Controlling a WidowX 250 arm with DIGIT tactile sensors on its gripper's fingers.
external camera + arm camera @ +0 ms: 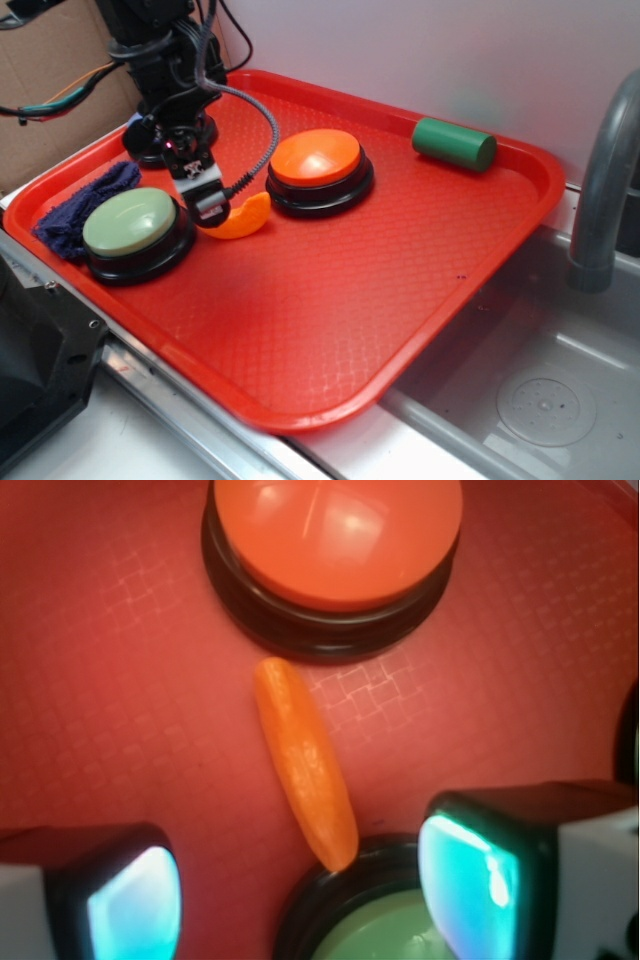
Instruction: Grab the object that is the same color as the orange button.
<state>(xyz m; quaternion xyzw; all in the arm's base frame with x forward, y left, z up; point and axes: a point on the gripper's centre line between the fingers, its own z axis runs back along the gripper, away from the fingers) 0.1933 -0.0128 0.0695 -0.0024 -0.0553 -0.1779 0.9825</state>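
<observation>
The gripper (300, 900) hangs low over the red tray (400, 300), jaws spread wide w/ 2 fingertips (130, 905) showing at the bottom corners of the wrist view and nothing held between them. The orange crescent piece (305, 775) lies flat on the tray in the gap ahead of the fingers, not touched by either 1. In the wrist view its near tip sits right at the black rim of the green-topped button (375, 930), and its far tip stops just short of the orange button (335, 550); whether it actually touches either base I can't tell. In the exterior view the gripper (205, 205) covers 1 end of the crescent (245, 218), which sits between the green-topped button (135, 225) and the orange button (318, 165). Count on the tray: 1 orange crescent, 1 orange button, 1 green-topped button, 1 green cylinder (455, 143), 1 dark blue cloth (85, 210). A 3rd dark base shows behind the arm in the exterior view, mostly hidden, so its top colour can't be read. Only the exterior view shows the cylinder lying on its side near the tray's far edge, well apart from the rest, plus the cloth bunched at the left edge beside the green-topped button, the metal sink (530, 400) to the right, and 1 grey faucet (605, 180). Only the wrist view shows the open gap between the jaws and the crescent's full length.
</observation>
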